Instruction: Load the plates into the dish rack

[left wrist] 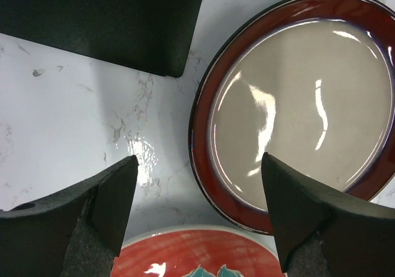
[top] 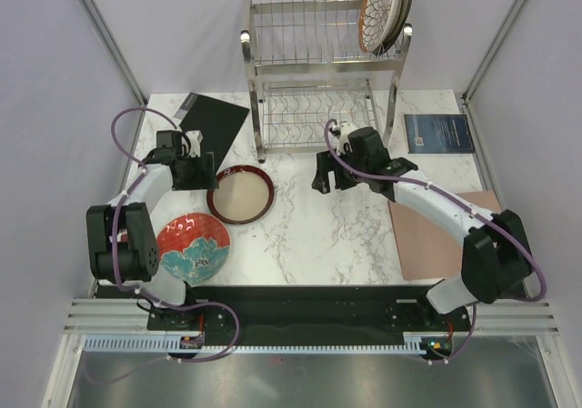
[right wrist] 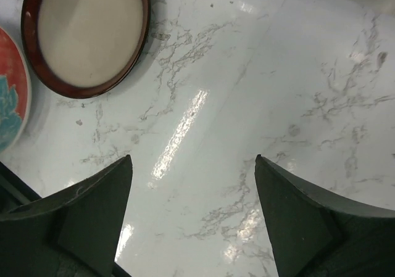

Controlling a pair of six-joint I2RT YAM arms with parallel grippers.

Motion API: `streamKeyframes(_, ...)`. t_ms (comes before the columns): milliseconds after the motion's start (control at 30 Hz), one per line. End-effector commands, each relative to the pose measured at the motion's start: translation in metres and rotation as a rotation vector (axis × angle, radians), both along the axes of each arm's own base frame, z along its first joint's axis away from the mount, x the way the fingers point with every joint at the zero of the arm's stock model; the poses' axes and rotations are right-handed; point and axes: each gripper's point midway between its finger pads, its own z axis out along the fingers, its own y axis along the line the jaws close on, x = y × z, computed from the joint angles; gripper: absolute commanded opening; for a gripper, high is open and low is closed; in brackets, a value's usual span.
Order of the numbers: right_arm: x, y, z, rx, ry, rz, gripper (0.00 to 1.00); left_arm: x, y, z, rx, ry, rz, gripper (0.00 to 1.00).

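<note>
The dish rack (top: 314,72) stands at the back of the table. Three plates stand upright at the right end of its top tier, a brown plate with white petals (top: 378,10) in front of two other plates (top: 404,4). The dark-red-rimmed plate (top: 241,193) (left wrist: 302,104) (right wrist: 86,33) lies flat on the marble. The red plate with teal flowers (top: 193,247) (left wrist: 191,255) (right wrist: 7,86) lies near the left arm's base. My left gripper (top: 195,170) (left wrist: 199,166) is open above the rimmed plate's left edge, holding nothing. My right gripper (top: 326,179) (right wrist: 192,166) is open over bare marble.
A black mat (top: 214,117) (left wrist: 105,18) lies at the back left, just behind the left gripper. A blue booklet (top: 438,134) sits at the back right. A brown mat (top: 436,235) lies under the right arm. Grey walls enclose the table on three sides.
</note>
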Motion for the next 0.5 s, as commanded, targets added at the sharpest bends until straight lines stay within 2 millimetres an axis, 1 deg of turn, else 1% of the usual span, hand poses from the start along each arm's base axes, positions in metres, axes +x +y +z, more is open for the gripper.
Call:
streamKeyframes(0,0.02,0.022,-0.002,0.318,0.115,-0.02,0.87,0.009,-0.008,-0.01,-0.086,0.055,0.011,0.85)
streamKeyframes(33,0.022,0.026,-0.01,0.347,0.152,-0.036,0.87,0.01,-0.008,-0.013,-0.093,0.064,0.012,0.84)
streamKeyframes(67,0.021,0.032,-0.012,0.38,0.172,-0.01,0.87,0.011,-0.008,-0.014,-0.1,0.067,0.011,0.83)
streamKeyframes(100,0.024,0.039,-0.009,0.413,0.163,0.013,0.87,0.011,-0.009,-0.021,-0.112,0.088,0.013,0.8)
streamKeyframes(133,0.024,0.045,-0.019,0.435,0.212,0.019,0.89,0.011,-0.013,-0.022,-0.142,0.098,0.003,0.78)
streamKeyframes(167,0.02,0.05,-0.02,0.46,0.237,0.047,0.89,0.013,-0.013,-0.022,-0.149,0.106,0.003,0.76)
streamKeyframes(200,0.023,0.055,-0.019,0.481,0.238,0.06,0.89,0.011,-0.015,-0.029,-0.159,0.133,0.005,0.73)
streamKeyframes(233,0.023,0.057,-0.03,0.481,0.271,0.057,0.89,0.011,-0.016,-0.03,-0.173,0.142,0.001,0.71)
streamKeyframes(300,0.025,0.061,-0.034,0.503,0.294,0.053,0.89,0.011,-0.019,-0.031,-0.189,0.158,-0.006,0.67)
streamKeyframes(333,0.026,0.062,-0.041,0.504,0.31,0.044,0.89,0.011,-0.021,-0.033,-0.202,0.168,-0.012,0.66)
streamKeyframes(367,0.027,0.062,-0.044,0.52,0.33,0.024,0.89,0.01,-0.023,-0.034,-0.215,0.173,-0.018,0.63)
streamKeyframes(400,0.027,0.065,-0.047,0.533,0.33,0.028,0.89,0.01,-0.025,-0.035,-0.225,0.177,-0.029,0.56)
streamKeyframes(467,0.026,0.067,-0.057,0.546,0.361,0.023,0.89,0.01,-0.031,-0.036,-0.258,0.191,-0.043,0.47)
